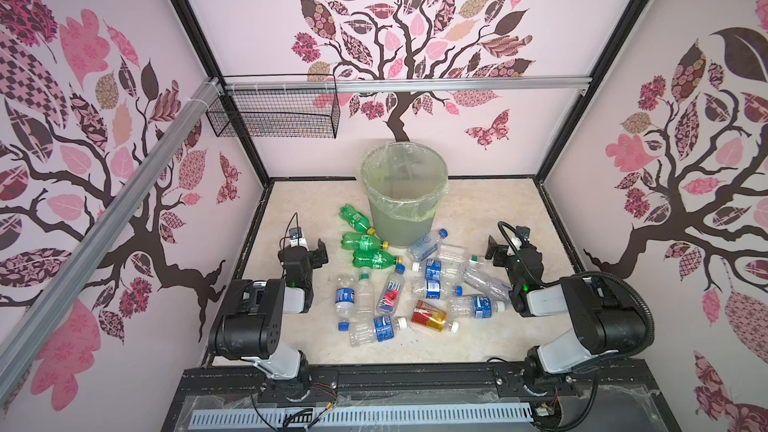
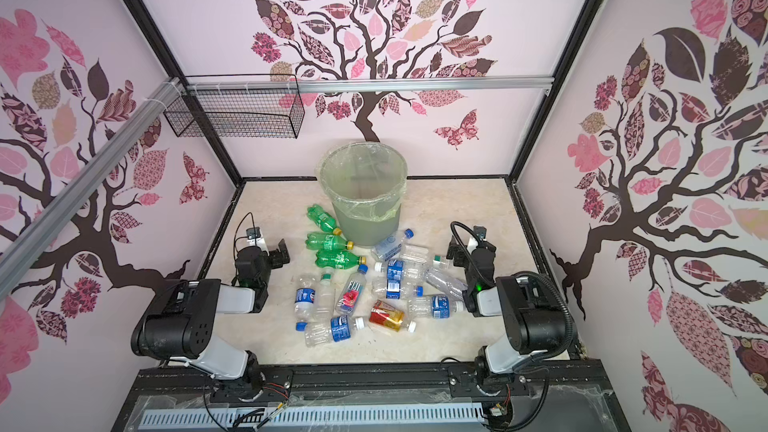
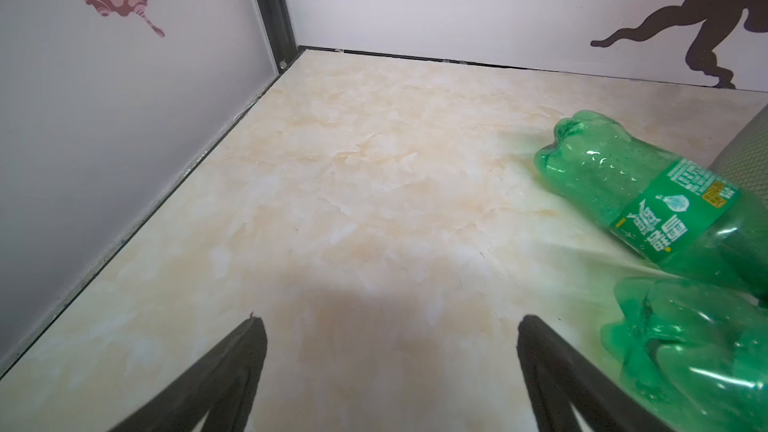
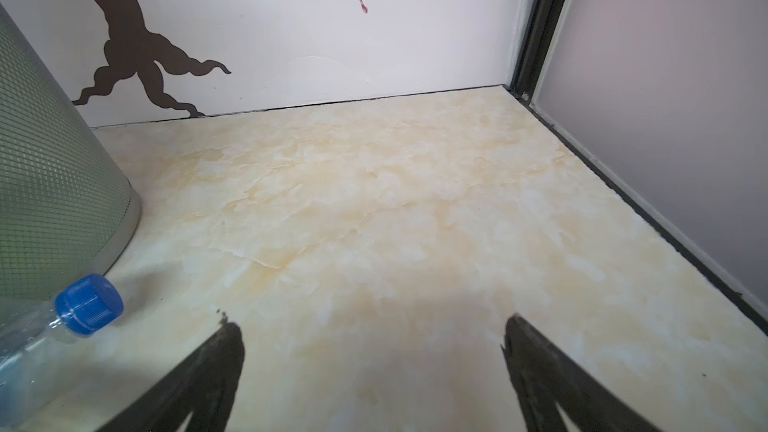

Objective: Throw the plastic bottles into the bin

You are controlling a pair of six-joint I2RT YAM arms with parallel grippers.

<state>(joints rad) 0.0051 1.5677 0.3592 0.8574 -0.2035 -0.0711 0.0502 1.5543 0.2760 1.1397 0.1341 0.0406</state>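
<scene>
Bin (image 1: 401,226): upright, rear centre, by back wall (image 1: 478,151).
Bottles (image 1: 390,291): heaped before bin; green bottles (image 1: 363,242) 3, amber bottle (image 1: 430,315) 1, clear bottles (image 1: 478,307) about 10.
Left gripper (image 3: 390,322): spread, empty; bare floor (image 3: 332,181) to left wall (image 3: 104,139).
Right gripper (image 4: 370,322): spread, empty; bare floor to right wall (image 4: 665,118).

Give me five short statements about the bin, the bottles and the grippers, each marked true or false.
1. The bin stands upright with a liner over its rim. True.
2. Three green bottles lie beside the bin. True.
3. The left gripper is shut on a green bottle. False: it is open and empty.
4. The amber bottle is inside the bin. False: it lies on the table.
5. The right gripper is open and empty. True.
</scene>
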